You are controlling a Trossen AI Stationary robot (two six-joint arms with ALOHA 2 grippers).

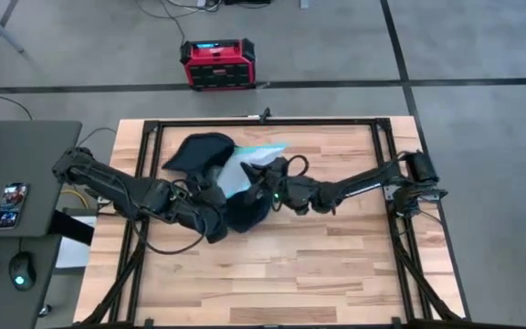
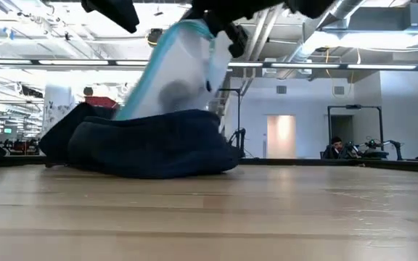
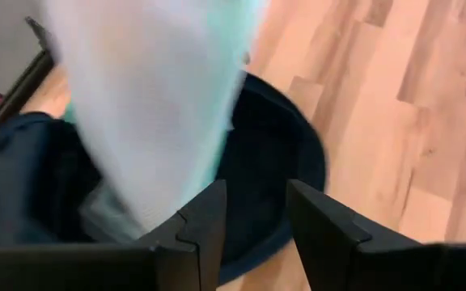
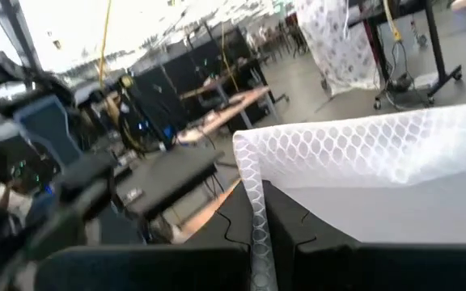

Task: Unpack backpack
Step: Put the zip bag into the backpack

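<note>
Hiding backpack point(image 1: 199, 153) interior: pale pouch point(image 2: 176, 72)

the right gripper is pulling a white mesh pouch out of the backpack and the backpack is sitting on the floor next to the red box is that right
Not quite. The backpack lies on the wooden table, as the high view shows; the red box is on the floor beyond. The right gripper does hold the mesh pouch.

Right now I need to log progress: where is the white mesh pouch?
The white mesh pouch is lifted above the backpack near the table's far middle, pinched in the right gripper; the left gripper is open beside it.
</note>
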